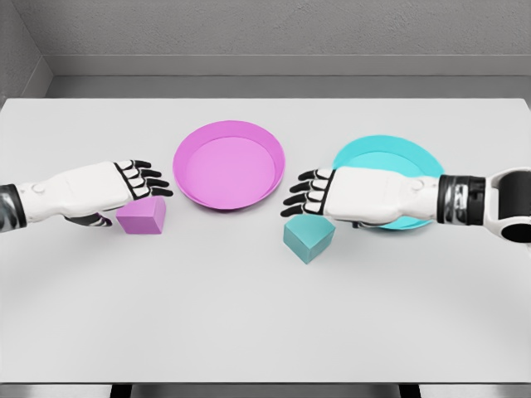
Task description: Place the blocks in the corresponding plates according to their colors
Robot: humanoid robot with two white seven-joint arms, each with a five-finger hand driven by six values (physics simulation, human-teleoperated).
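Observation:
A pink block [142, 216] lies on the white table [249, 307] just left of the pink plate [229, 165]. My left hand [137, 184] hovers right behind and above it, fingers spread, holding nothing. A cyan block [309, 237] sits in front of the gap between the two plates. My right hand [309, 195] is just above and behind that block, fingers relaxed and open, its forearm lying across the cyan plate [383, 153] and hiding the plate's near half. Both plates hold nothing.
The table's far edge meets a grey wall [274, 33] at the back. The near edge of the table runs along the bottom of the view.

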